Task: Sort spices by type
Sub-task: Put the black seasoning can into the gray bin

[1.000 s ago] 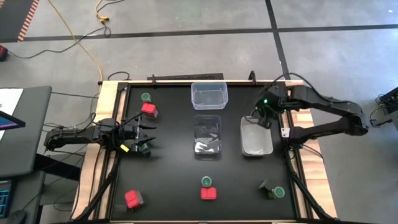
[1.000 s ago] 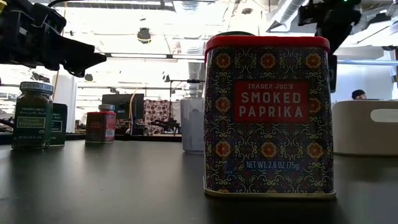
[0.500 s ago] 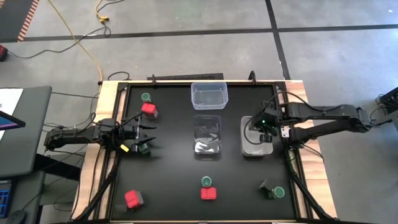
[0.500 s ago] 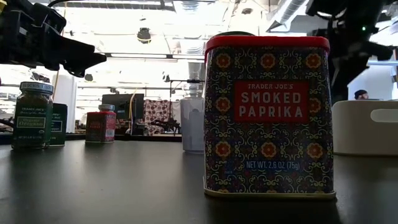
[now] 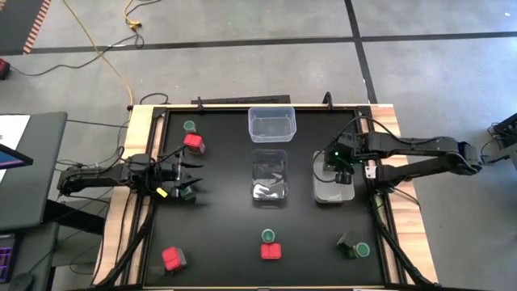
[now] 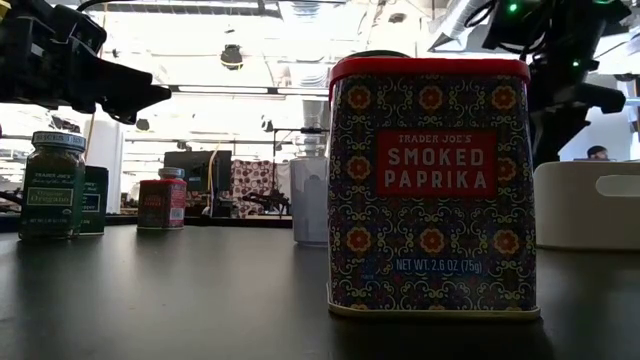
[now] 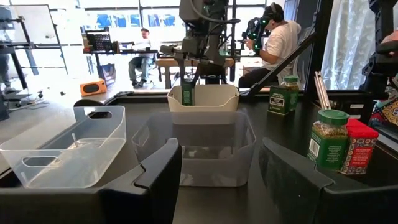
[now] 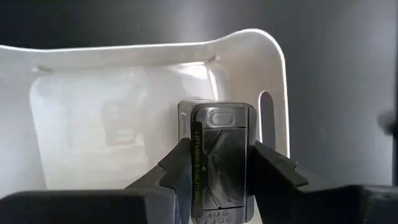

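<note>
My right gripper point(image 5: 339, 167) is shut on a dark grey blocky spice tin point(image 8: 224, 134) with a green label and points steeply down into the white tub point(image 5: 331, 194). In the left wrist view the tin point(image 7: 188, 93) dips behind the tub's rim. My left gripper point(image 5: 187, 173) rests open and level at the table's left, beside a green-lidded jar point(image 5: 187, 194). Other spices stand upright on the black table: a red tin point(image 5: 194, 143) and a green-lidded jar point(image 5: 189, 127) at far left, a red tin point(image 5: 174, 259) at near left, and a red paprika tin point(image 6: 430, 185). My right gripper pinches the tin's two opposite sides point(image 8: 196, 155) between its two fingers point(image 8: 272, 169), near the tin's upper end. The fingers come from above, pointing steeply down. The tin hangs upright below them inside the white tub; the tub's wall hides its lower end.
Two clear plastic tubs point(image 5: 272, 109) point(image 5: 269, 152) stand in the table's middle, left of the white tub. A dark blocky tin point(image 5: 347, 242) and a green-lidded jar point(image 5: 362, 250) stand at near right, another green-lidded jar point(image 5: 268, 235) at near middle. People sit beyond the table.
My right gripper has come down with the dark tin, from above the white tub's far end into the tub, shifting a little toward the table's near edge and rolling its wrist. It stays shut on the tin.
</note>
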{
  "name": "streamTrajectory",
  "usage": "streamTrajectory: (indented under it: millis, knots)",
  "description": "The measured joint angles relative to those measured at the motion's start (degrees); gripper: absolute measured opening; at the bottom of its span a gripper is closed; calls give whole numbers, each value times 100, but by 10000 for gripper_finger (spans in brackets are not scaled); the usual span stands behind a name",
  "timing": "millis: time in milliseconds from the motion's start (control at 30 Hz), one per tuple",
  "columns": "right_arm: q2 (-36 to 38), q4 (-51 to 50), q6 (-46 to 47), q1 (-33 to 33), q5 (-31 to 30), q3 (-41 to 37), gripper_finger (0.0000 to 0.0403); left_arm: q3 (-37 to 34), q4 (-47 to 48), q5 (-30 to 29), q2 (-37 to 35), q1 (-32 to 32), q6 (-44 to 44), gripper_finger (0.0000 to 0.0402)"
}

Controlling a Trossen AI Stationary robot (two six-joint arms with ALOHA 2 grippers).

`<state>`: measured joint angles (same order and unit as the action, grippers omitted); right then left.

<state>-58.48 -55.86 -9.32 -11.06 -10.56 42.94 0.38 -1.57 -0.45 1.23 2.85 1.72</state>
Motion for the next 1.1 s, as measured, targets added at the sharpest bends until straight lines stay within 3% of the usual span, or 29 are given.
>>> streamTrajectory:
  millis: [300,667,1100]
  knots:
    - [-456,104,-192,36,39,0,153,2,1,0,-1,0,0,203]
    - [-439,306,-768,-191,23,-182,153,0,0,0,-2,0,0,203]
    - [-261,722,-788,-227,21,-376,153,1,0,-2,-2,1,0,203]
